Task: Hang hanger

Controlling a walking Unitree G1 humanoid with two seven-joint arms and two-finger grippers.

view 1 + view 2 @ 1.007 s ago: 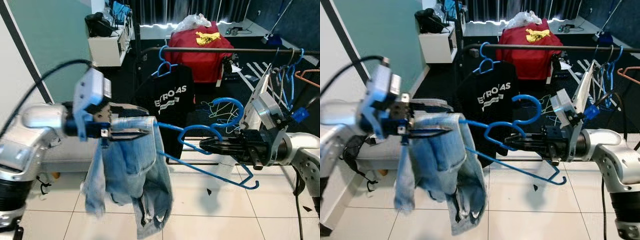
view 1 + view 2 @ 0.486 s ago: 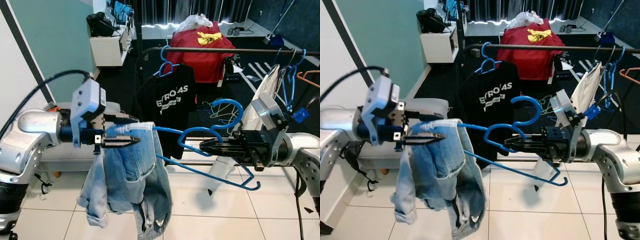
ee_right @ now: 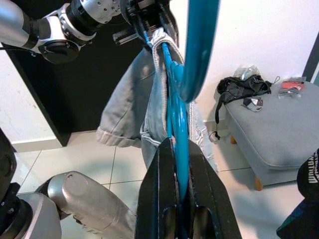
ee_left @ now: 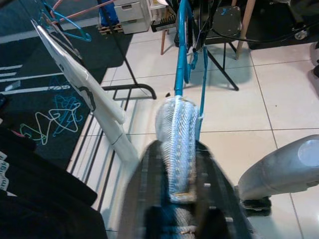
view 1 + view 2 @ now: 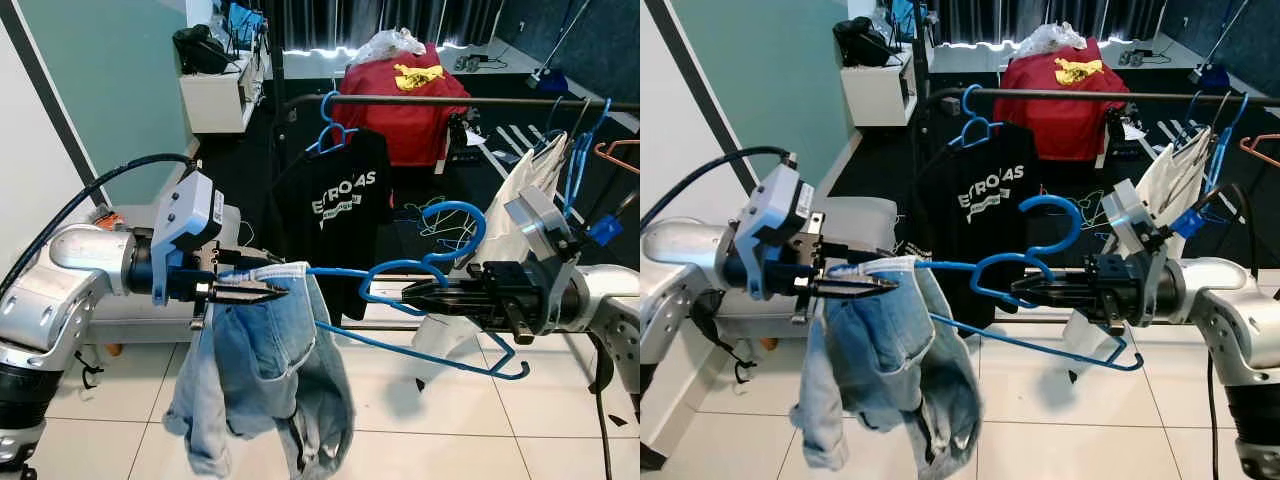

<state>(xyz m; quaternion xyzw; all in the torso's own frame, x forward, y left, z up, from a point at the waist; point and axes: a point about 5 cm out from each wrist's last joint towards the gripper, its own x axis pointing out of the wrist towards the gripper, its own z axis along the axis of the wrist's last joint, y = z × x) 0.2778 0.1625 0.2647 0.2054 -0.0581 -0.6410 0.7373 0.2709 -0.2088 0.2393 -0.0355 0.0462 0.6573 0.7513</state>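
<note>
You hold the blue hanger (image 5: 420,300) in the air between the two arms, near you and lower than the clothes rail (image 5: 460,101). The right gripper (image 5: 410,293) is clamped on the hanger at the neck, just below the hook, and the hook points up. The left gripper (image 5: 280,291) is closed on the left end of the hanger, where the waistband of the jeans (image 5: 265,385) is folded over it.

The hanger looks thin and stiff, and its smooth plastic can slip or turn between the fingers. The jeans are soft and rather heavy, and all their weight hangs on the left side, so I think the hanger will want to tip down there if the left gripper lets go. Keep the hold at the neck, because from there you can guide the hook onto the rail.

The rail stands farther away, over a dark carpet, and it already carries a black T-shirt (image 5: 335,215) on the left and a group of hangers (image 5: 575,150) on the right. The free part between them seems the best place. The floor under you is of white tiles, and a grey bench (image 5: 855,215) stands at the left by the green wall.
</note>
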